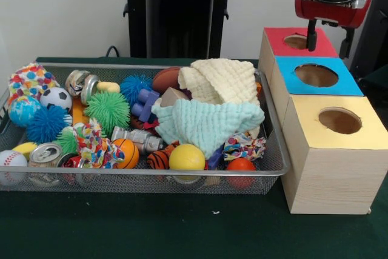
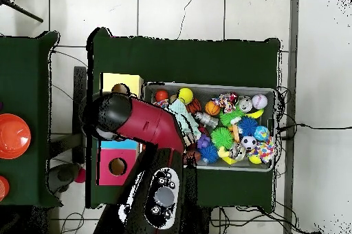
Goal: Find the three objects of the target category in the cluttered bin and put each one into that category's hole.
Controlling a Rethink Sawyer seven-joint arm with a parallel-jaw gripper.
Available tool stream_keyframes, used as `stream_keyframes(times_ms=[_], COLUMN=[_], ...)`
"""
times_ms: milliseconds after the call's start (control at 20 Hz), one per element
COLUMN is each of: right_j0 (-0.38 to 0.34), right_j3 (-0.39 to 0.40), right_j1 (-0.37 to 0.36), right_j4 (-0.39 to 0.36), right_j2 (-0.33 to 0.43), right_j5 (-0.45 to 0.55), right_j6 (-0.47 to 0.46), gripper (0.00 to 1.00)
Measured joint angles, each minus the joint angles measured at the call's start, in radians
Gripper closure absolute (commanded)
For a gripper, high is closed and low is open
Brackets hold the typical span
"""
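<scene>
One wire bin (image 1: 276, 168) lies lengthwise across the table, heaped with two cloths (image 1: 209, 122), many balls and two cans. Three boxes (image 1: 330, 168) stand beside it, one hole each. One gripper (image 1: 329, 39) hovers open and empty over the blue box's hole (image 1: 296, 41).

Green table (image 1: 151, 228) carries wire-mesh bin (image 1: 182, 181) beside three wooden boxes (image 1: 330, 174).
</scene>
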Motion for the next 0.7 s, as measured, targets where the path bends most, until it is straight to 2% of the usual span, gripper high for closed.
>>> stream_keyframes(times_ms=[150,400,600,700], right_j0=[0.0,-0.016,-0.047,-0.071], right_j3=[-0.01,-0.064,-0.117,-0.146], right_j1=[-0.002,-0.012,-0.026,-0.038], right_j4=[-0.013,-0.077,-0.132,-0.162], right_j2=[-0.01,-0.027,-0.042,-0.054], right_j5=[0.023,0.139,0.214,0.219], right_j6=[0.0,0.0,0.0,0.0], gripper=[0.0,0.0,0.0,0.0])
